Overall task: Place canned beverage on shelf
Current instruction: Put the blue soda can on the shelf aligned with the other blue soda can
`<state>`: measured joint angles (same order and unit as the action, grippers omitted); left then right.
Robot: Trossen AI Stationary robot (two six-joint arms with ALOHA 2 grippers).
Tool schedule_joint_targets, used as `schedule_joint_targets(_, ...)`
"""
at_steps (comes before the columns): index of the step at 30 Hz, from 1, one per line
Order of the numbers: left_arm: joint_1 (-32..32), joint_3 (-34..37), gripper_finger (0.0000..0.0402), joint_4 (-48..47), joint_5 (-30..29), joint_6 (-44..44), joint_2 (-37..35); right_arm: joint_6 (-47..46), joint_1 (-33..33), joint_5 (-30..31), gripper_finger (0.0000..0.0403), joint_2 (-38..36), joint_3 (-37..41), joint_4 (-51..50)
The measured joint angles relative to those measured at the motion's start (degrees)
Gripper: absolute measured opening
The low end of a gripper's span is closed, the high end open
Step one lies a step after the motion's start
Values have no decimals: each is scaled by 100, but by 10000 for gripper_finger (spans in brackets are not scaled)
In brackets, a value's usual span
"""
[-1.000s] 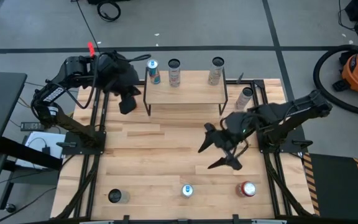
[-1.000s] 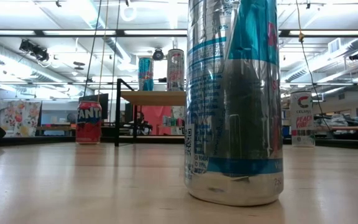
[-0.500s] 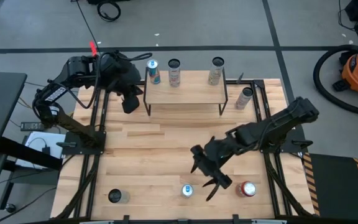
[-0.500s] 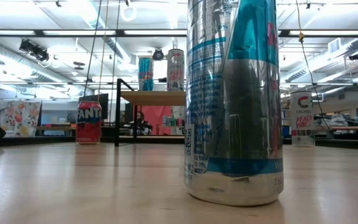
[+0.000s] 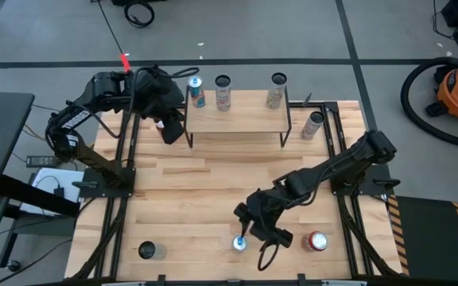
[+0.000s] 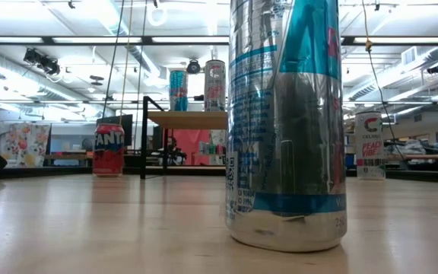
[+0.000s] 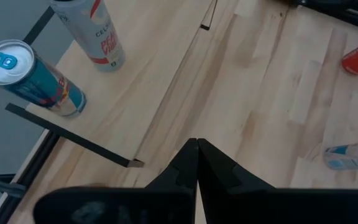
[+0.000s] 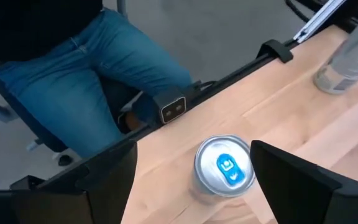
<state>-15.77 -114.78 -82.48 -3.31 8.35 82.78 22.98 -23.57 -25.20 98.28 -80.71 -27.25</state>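
Right tool [image 8: 191,171] open, still short of blue-top can [image 8: 224,166].

Bright, even light falls from ceiling strip lamps [image 6: 67,39] in the low view. The near can [image 6: 286,122] shows glare streaks. The table [image 5: 205,191] carries only soft shadows.

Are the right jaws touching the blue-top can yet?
Apart. In the right wrist view the blue-top can stands beyond the open right gripper, with bare tabletop showing on either side.
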Motion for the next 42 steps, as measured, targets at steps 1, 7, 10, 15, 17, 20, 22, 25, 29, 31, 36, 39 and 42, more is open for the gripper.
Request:
schedule_joint_targets(1, 0, 0, 9, 0, 0, 12, -9, 16, 0, -10, 322, 54, 0, 17)
schedule_joint_targets(7, 20, 0, 9, -1, 0, 161, -13, 101, 0, 11, 322, 362, 0, 332)
schedule_joint_targets(10, 63, 0, 9, 0, 4, 202, -13, 94, 0, 112, 322, 476, 0, 586)
schedule_joint_targets(15, 115, 0, 9, -2, -3, 293, -13, 69, -2, 445, 322, 512, -4, 689)
schedule_joint_targets(17, 166, 0, 9, -4, -2, 289, -13, -20, 0, 434, 322, 549, -2, 697)
schedule_joint_targets(20, 228, 0, 9, -7, 4, 259, -13, -50, 2, 423, 322, 587, 0, 628)
schedule_joint_targets(22, 255, 0, 9, -4, 0, 256, -13, -47, 13, 426, 322, 654, 0, 689)
schedule_joint_targets(25, 255, 0, 9, -6, 0, 184, -13, -69, 22, 438, 322, 731, 3, 702)
schedule_joint_targets(29, 258, 0, 9, -4, -3, 150, -13, -132, 50, 472, 322, 785, 10, 611)
schedule_joint_targets(31, 258, 0, 9, 7, -3, 128, -13, -140, 71, 581, 322, 798, 2, 683)
schedule_joint_targets(36, 258, 0, 9, 42, -3, 134, -13, -266, 109, 611, 322, 862, 9, 590)
schedule_joint_targets(39, 258, 0, 9, 44, -5, 134, -13, -345, 131, 578, 322, 920, 13, 587)
schedule_joint_targets(42, 258, 0, 9, 48, -5, 133, -13, -349, 136, 521, 322, 950, 15, 620)
